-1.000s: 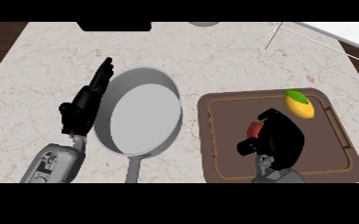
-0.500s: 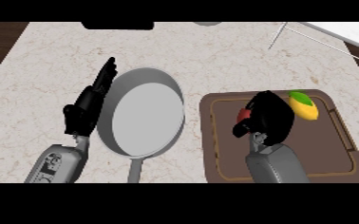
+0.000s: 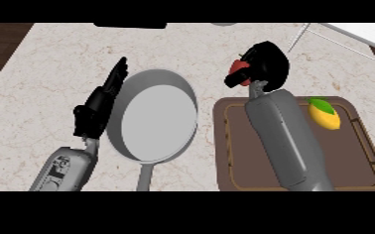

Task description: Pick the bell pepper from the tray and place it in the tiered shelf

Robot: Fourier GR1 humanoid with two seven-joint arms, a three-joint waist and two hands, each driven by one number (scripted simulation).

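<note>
One yellow fruit [image 3: 324,114] in the tray [image 3: 233,146]; bell pepper [image 3: 239,69] beyond it, inside the curled right hand [image 3: 267,62]; left hand [image 3: 98,107] straight-fingered.

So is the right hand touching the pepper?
Touching. In the head view the right hand is curled round the pepper, with only a red patch showing at the hand's left edge.
</note>
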